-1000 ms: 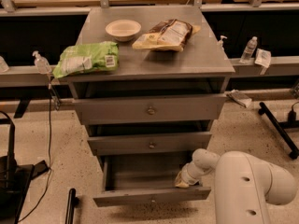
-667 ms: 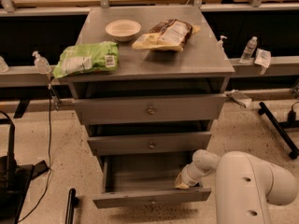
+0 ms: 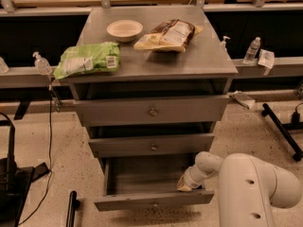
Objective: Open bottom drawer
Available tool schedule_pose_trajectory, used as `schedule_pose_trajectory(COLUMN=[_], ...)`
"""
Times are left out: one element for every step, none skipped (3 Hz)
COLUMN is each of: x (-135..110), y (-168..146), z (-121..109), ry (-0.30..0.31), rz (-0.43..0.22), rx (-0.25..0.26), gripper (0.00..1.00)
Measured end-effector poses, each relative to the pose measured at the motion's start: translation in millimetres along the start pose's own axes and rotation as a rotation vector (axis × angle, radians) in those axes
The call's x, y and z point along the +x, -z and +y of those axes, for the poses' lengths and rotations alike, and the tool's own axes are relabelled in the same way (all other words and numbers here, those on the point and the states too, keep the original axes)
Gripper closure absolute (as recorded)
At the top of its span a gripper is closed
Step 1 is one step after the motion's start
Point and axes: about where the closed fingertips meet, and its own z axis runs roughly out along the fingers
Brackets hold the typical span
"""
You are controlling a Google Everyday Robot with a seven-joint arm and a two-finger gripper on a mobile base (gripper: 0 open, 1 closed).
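Camera view shows us the bottom drawer point(image 3: 142, 200) at the foot of the cabinet, drawn well out past the middle drawer point(image 3: 154, 145), so we judge the opening largely done. The gripper point(image 3: 186, 185) sits inside the drawer's right end, just behind its front (a sensible spot for dragging it outward), though we cannot tell whether it is clenched or released. Up on the counter point(image 3: 208, 60), a bowl point(image 3: 124, 30) and a green bag point(image 3: 87, 59) lie well apart from the arm.

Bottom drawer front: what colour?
Bottom drawer is grey, metal-look, in the camera view; gripper sits inside its right front corner.
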Motion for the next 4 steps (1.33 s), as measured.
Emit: schedule_pose_trajectory(x=[-3.1, -9.3, -11.9, -14.9], y=[-0.6, 1.2, 1.8, 1.9], z=[7.0, 12.2, 14.0, 18.7], ry=[0.001, 0.003, 0.004, 0.006], rz=[-0.037, -0.093, -0.11, -0.114], rx=[-0.022, -0.044, -0.05, -0.055], gripper=[1.0, 0.77, 0.55, 0.31])
